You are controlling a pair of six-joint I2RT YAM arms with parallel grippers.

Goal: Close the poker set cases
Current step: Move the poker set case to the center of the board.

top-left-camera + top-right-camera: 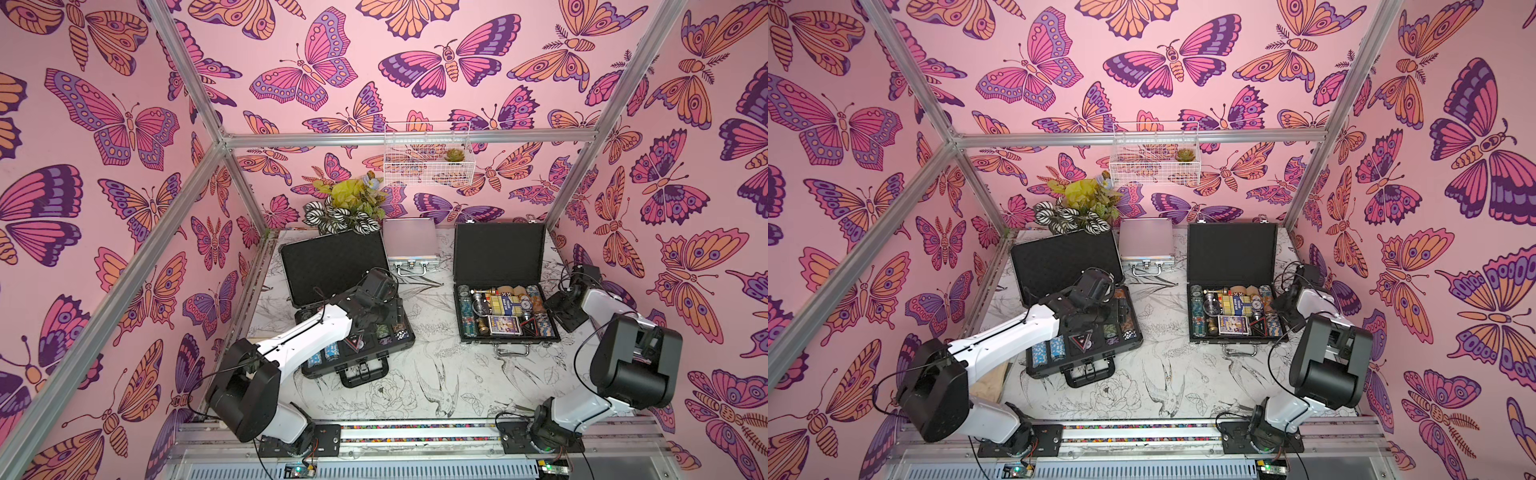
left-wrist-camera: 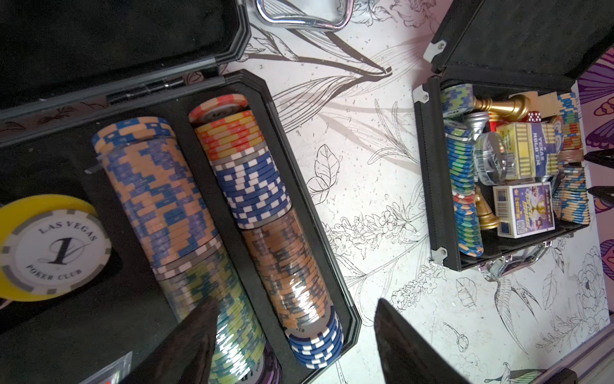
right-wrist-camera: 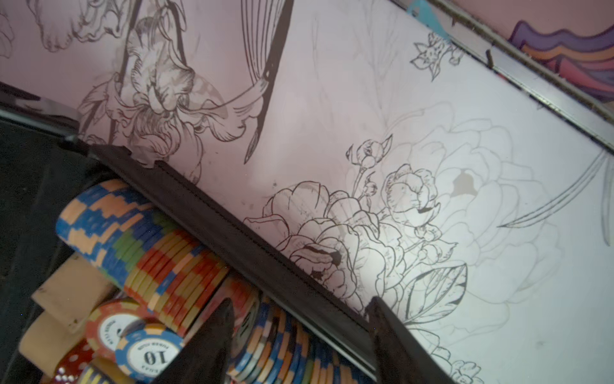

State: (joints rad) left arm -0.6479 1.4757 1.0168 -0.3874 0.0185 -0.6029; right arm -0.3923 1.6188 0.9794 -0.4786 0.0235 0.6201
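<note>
Your left gripper (image 2: 295, 304) hangs over the grey case (image 1: 332, 262) chips, jaws released, holding nothing. Your right gripper (image 3: 300, 301) is spread too, straddling the black case (image 1: 498, 249) side wall, one finger over chips, one over the table (image 1: 436, 374). Grey case back-left, black case right, both lids up. Silver case (image 1: 409, 239) shut, back middle between them.

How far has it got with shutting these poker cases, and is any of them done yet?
Done: the small silver aluminium case at the back looks shut, lid down. In hand: the right gripper, jaws open, straddles the side wall of the black silver-trimmed case, whose lid stands up; the left gripper hovers open over the chips in the large dark-grey case. To do: both those lids must come down.
</note>
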